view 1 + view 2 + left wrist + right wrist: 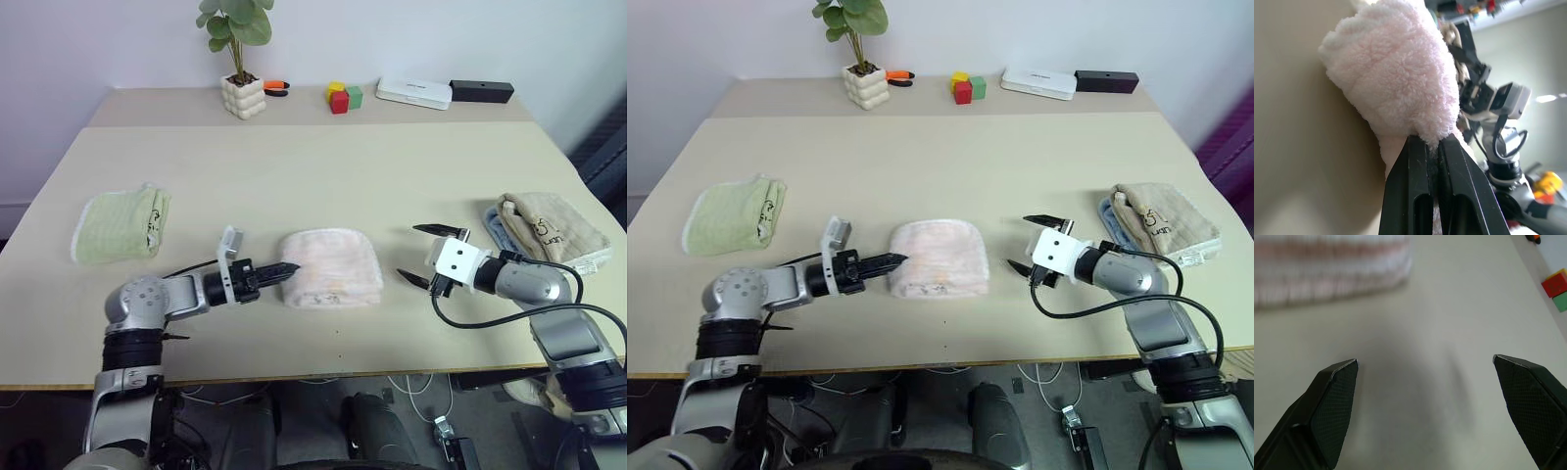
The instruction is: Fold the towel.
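Towel (331, 268): folded, long axis across the table, between both grippers. Left gripper (284, 271): jaws pressed together at its left edge, apparently pinching pile. Right gripper (423, 255): jaws spread, empty, farther off.

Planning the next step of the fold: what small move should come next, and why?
Probably drag the pink towel to the left with the shut left claw. The left claw is shut at the left edge, seemingly pinching the pile, while the right one hangs beside the towel, apart from it.
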Robot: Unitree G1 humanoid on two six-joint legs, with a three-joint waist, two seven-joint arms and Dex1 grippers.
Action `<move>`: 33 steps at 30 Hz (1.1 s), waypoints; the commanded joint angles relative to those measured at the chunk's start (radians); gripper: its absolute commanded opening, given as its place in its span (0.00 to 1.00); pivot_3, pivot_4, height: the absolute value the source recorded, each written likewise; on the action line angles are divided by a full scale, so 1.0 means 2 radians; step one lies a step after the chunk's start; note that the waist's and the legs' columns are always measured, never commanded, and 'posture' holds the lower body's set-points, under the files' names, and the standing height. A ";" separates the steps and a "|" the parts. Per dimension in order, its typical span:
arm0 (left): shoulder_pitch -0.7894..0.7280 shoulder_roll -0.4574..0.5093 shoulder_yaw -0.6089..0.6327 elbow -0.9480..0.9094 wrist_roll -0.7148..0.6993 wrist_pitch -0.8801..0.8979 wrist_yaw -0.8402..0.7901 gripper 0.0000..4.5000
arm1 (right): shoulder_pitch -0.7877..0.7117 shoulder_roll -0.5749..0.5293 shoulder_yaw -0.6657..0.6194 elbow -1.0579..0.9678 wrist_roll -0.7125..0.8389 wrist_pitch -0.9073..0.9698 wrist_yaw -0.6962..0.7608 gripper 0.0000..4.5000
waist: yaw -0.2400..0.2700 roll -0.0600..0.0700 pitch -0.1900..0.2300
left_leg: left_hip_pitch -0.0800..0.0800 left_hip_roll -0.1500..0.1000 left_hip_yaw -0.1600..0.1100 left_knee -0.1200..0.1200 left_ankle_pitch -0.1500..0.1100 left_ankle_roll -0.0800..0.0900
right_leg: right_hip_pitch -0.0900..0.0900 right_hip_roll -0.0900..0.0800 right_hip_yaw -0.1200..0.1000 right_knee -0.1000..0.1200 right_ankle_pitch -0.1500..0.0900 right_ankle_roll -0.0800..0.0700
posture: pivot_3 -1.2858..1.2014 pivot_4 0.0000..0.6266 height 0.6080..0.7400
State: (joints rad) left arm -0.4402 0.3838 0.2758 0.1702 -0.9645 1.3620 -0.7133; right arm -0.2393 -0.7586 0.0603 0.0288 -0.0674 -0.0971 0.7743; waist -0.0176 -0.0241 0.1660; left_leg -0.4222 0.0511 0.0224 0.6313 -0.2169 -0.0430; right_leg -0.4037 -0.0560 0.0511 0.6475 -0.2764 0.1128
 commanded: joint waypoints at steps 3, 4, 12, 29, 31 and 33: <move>0.013 0.005 0.036 -0.042 -0.025 0.004 0.018 0.02 | -0.016 -0.001 -0.009 0.002 0.002 -0.011 -0.003 1.00 | 0.003 0.000 0.000 | 0.000 0.000 0.000 0.000 0.000 0.000 | 0.000 0.000 0.000 0.000 0.000 -0.001 | 0.52 0.24 1.00; 0.018 0.005 0.038 -0.048 -0.024 0.001 0.022 0.02 | -0.018 0.001 -0.007 0.003 0.001 -0.011 -0.003 1.00 | 0.003 0.000 0.000 | 0.000 0.000 0.000 0.001 0.000 0.000 | 0.000 0.000 0.000 0.000 -0.001 -0.001 | 0.52 0.24 1.00; 0.071 0.002 0.083 -0.088 -0.047 -0.002 0.064 0.02 | -0.034 0.012 -0.016 -0.003 0.024 0.005 -0.001 1.00 | 0.001 0.000 0.000 | 0.000 0.000 0.000 0.000 0.000 0.000 | 0.000 0.000 0.000 0.000 0.000 -0.001 | 0.52 0.24 1.00; 0.085 -0.015 0.126 -0.108 -0.076 -0.079 0.131 0.02 | -0.063 0.042 -0.001 -0.022 0.040 0.033 -0.001 1.00 | 0.002 0.000 0.000 | 0.000 0.000 0.000 0.000 0.000 0.000 | 0.000 0.000 0.000 0.000 -0.001 -0.001 | 0.52 0.24 1.00; 0.085 -0.011 0.122 -0.109 -0.072 -0.095 0.125 0.02 | -0.063 0.041 -0.001 -0.022 0.040 0.032 0.000 1.00 | 0.002 0.000 0.000 | 0.000 0.000 0.000 0.000 0.000 0.000 | 0.000 0.000 0.000 0.000 -0.001 -0.001 | 0.52 0.24 1.00; 0.091 0.005 0.102 -0.121 -0.046 -0.128 0.100 0.02 | -0.063 0.041 -0.001 -0.021 0.040 0.031 0.001 1.00 | 0.002 0.000 0.000 | 0.000 0.000 0.000 0.000 0.000 0.000 | 0.000 0.000 0.000 0.000 -0.001 -0.001 | 0.52 0.24 1.00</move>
State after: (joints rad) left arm -0.2591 0.3654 0.4934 -0.0381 -1.0874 1.1700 -0.4681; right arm -0.3505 -0.6797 0.0694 0.0014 0.0050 -0.0189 0.7748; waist -0.0136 -0.0242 0.1660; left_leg -0.4226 0.0509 0.0227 0.6320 -0.2168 -0.0431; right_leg -0.4036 -0.0566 0.0512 0.6474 -0.2779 0.1099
